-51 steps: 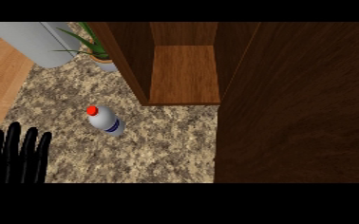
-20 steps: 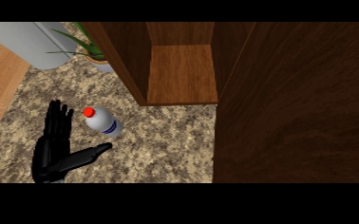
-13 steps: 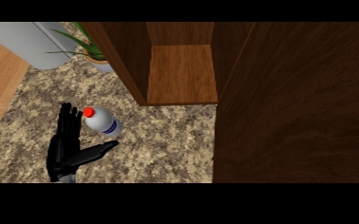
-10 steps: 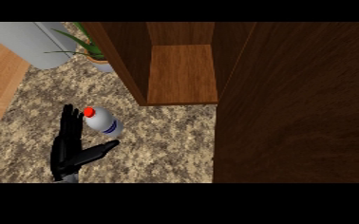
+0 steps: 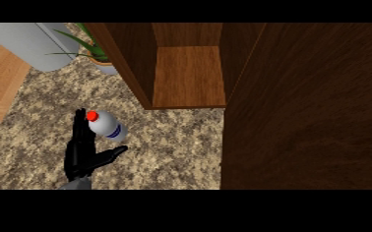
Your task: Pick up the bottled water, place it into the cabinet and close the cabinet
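Note:
A bottled water [image 5: 109, 126] with a red cap and a blue label band stands on the speckled counter [image 5: 167, 147]. My left hand [image 5: 82, 150] is right beside it on its left, fingers straight and pointing away from me, thumb spread out below the bottle. The hand is open and does not wrap the bottle. Behind and to the right is the open wooden cabinet [image 5: 190, 76], its shelf bare. Its big door [image 5: 298, 108] swings out toward me along the right side. My right hand is not visible.
A potted plant [image 5: 94, 54] stands at the cabinet's left outer wall, next to a grey appliance [image 5: 36, 44] at the back left. The counter's left edge [image 5: 11, 86] borders a light wooden floor.
My left hand came in from the lower left edge and moved up and right to the bottle's left side. In the last half second it shifted right, closer to the bottle. The bottle stays upright in place.

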